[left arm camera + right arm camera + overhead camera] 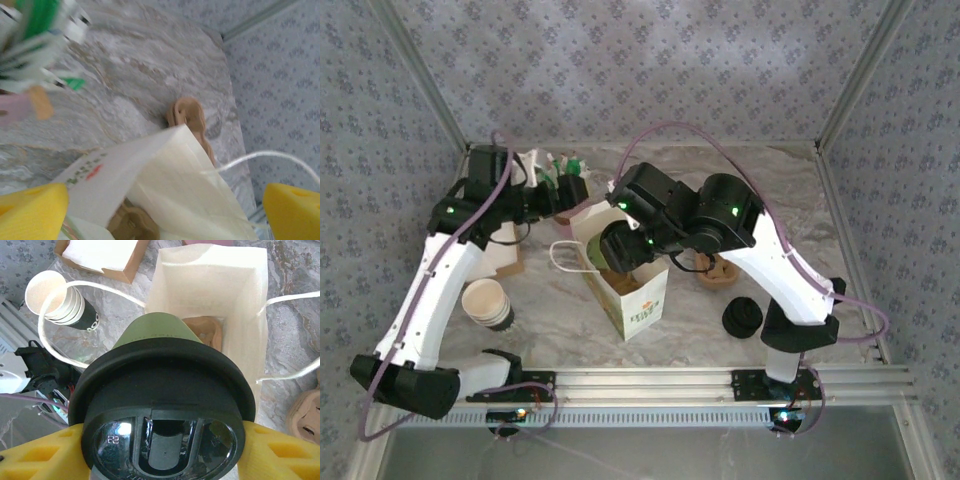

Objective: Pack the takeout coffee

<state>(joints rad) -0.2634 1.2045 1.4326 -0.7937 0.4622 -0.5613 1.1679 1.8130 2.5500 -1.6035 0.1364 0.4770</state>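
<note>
The white bag (632, 298) stands open on the marble bench (790, 200), and everything else is placed from it. The right claw (160, 452) hangs above the bag's mouth, its yellow fingers (40, 452) closed on either side of the black lid of the takeout coffee (150, 327). The cup's olive-green side tapers down towards the opening. From the top camera the takeout coffee (612, 252) sits at the bag's open top, on its far side. Whether its base has passed below the rim cannot be told. Deep inside the bag lies a brown pulp cup carrier (204, 331).

The left claw (162, 215) is spread as wide as it goes and holds nothing. The bag's upper edge lies between its yellow pads (31, 211) without touching them.

Left of the bag stands a stack of lidless paper cups (488, 303). Beyond that is a brown tray of white napkins (100, 252). Right of the bag rest another pulp carrier (718, 270) and a pile of black lids (744, 317). Behind the bag, blurred sachets (35, 35) stand in a holder.
</note>
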